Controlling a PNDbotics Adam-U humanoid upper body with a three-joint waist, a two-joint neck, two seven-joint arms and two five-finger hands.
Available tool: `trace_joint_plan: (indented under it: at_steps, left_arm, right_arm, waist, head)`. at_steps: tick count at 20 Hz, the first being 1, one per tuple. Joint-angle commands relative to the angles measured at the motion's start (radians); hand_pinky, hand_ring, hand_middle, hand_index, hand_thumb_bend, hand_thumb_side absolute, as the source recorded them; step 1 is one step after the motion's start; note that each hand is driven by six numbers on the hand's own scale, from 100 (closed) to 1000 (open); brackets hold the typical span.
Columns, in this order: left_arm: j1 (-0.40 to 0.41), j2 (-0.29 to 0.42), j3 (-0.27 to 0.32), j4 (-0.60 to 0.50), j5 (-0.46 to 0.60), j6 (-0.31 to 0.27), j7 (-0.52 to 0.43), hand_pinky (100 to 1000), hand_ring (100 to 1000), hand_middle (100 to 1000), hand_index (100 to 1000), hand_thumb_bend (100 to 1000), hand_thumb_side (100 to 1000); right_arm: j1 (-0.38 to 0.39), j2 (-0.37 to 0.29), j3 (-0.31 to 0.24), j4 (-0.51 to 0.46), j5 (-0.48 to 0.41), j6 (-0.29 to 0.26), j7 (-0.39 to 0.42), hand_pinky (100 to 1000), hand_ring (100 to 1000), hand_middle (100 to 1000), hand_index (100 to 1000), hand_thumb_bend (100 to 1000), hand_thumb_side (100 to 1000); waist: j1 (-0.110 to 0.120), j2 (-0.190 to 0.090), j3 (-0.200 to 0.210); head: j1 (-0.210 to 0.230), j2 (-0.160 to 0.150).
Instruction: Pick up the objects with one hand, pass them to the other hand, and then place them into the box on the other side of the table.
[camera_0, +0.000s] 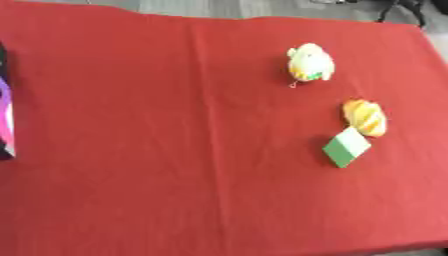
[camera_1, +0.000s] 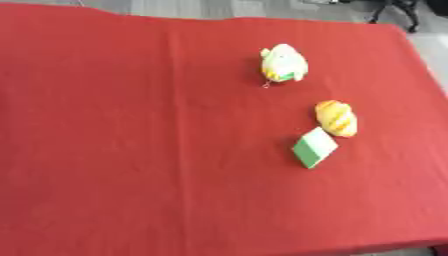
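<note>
Three small things lie on the counter (camera_0: 131, 150), which is covered edge to edge by a red cloth (camera_0: 175, 75) with a faint crease running from twelve o'clock down toward six. All three sit on the three o'clock side. At about one o'clock is a pale, rounded toy (camera_0: 310, 62), whitish-yellow with a touch of green; it may be a soft animal, though its shape is too blurred to be sure. Below it, near three o'clock, lies an orange and yellow striped object (camera_0: 365, 117), elongated and tilted. Just beside that, toward four o'clock and nearly touching it, is a green block (camera_0: 346, 147) with a paler top face, turned cornerwise.

At the nine o'clock edge of the left eye view a dark shape with a purple and pink strip (camera_0: 5, 115) cuts into the picture; what it is cannot be told.

Beyond the far edge, at twelve o'clock, grey floor (camera_0: 219, 7) shows, with dark legs of some furniture (camera_0: 402, 10) at one o'clock.

Neither hand is visible, so their state cannot be told.
</note>
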Motion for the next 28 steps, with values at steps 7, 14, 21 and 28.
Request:
trace_joint_plan:
  at_steps: [7, 14, 21, 28]
  left_arm:
    - [-0.006, 0.015, 0.008, -0.011, 0.002, 0.002, 0.000, 1000, 758, 735, 733, 120, 687]
    - [-0.012, 0.011, 0.003, -0.012, 0.002, 0.004, -0.005, 1000, 759, 736, 734, 120, 685]
    - [-0.015, 0.010, 0.004, -0.015, 0.000, 0.001, 0.000, 1000, 761, 739, 735, 113, 678]
    - [-0.022, 0.009, 0.005, -0.020, -0.005, 0.001, 0.003, 1000, 761, 738, 735, 107, 675]
  right_arm:
    - [0.000, -0.034, -0.019, -0.003, -0.002, 0.000, 0.005, 791, 829, 788, 749, 397, 564]
    - [0.027, -0.033, 0.029, -0.003, 0.041, -0.023, 0.145, 791, 836, 802, 837, 375, 623]
    - [0.060, -0.027, 0.074, -0.003, 0.083, -0.042, 0.201, 789, 839, 805, 866, 380, 630]
    - [0.103, -0.019, 0.128, -0.003, 0.086, -0.058, 0.190, 781, 833, 799, 877, 391, 642]
  waist:
    - [0.003, -0.016, 0.001]
    - [0.003, -0.017, 0.010]
    - [0.002, -0.016, 0.014]
    - [0.003, -0.016, 0.015]
  head:
    - [-0.012, 0.006]
    - [-0.027, 0.006]
    - [-0.042, 0.006]
    - [-0.064, 0.006]
